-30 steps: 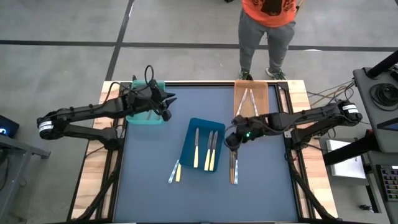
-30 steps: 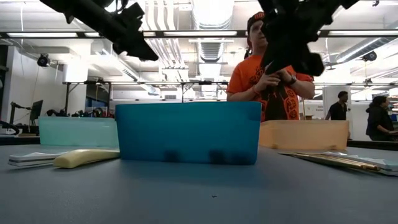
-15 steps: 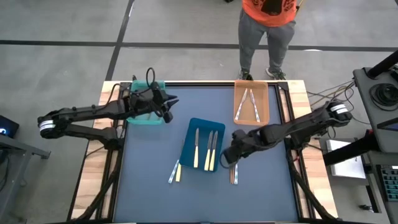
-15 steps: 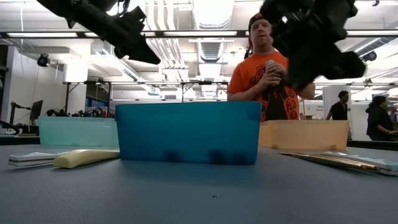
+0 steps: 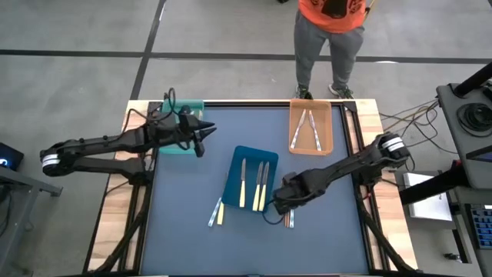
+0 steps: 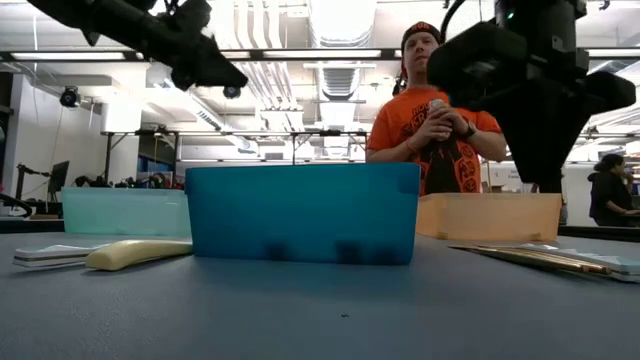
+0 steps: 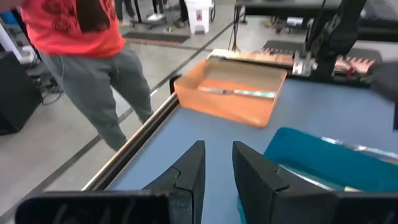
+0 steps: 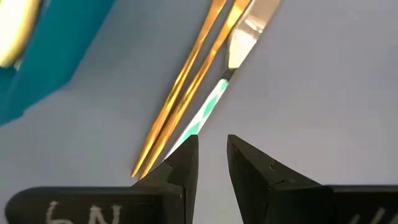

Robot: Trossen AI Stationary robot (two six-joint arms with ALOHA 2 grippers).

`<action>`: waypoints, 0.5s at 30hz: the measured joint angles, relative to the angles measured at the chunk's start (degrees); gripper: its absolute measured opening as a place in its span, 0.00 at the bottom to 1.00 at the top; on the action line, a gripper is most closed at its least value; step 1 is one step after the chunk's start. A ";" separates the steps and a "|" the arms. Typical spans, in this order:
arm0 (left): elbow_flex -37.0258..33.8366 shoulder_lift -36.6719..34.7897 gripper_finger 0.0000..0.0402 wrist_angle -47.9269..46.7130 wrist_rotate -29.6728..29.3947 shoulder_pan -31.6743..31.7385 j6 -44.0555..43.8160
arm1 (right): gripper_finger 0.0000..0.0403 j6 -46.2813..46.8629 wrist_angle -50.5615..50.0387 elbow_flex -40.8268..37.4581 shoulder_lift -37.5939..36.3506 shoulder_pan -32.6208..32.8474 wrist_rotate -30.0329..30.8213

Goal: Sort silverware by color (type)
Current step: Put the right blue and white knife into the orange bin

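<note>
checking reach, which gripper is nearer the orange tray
Right. The right gripper is low over the table nearer the front than the orange tray; the left gripper hovers far across, by the teal tray.

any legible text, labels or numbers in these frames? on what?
Right tool: pale hand-drawn marks on its body, cut off by the frame edge, unreadable.
Person's orange shirt: dark print, too blurred to read.
Trays, silverware, table: none visible.

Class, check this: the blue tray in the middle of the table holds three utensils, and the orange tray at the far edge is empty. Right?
Not quite. The high view shows the orange tray holds utensils; the blue tray does hold three.
</note>
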 joint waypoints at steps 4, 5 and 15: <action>-0.48 -2.77 0.16 -1.31 0.05 -0.11 0.00 | 0.23 -0.60 -0.07 1.15 3.22 0.00 -2.61; -0.65 -3.32 0.16 -1.63 0.05 -0.15 0.00 | 0.24 -0.71 -0.05 1.29 3.71 0.00 -3.25; -2.75 -6.91 0.16 -2.01 0.04 -0.20 0.48 | 0.42 0.37 -0.04 0.53 4.59 0.11 -0.94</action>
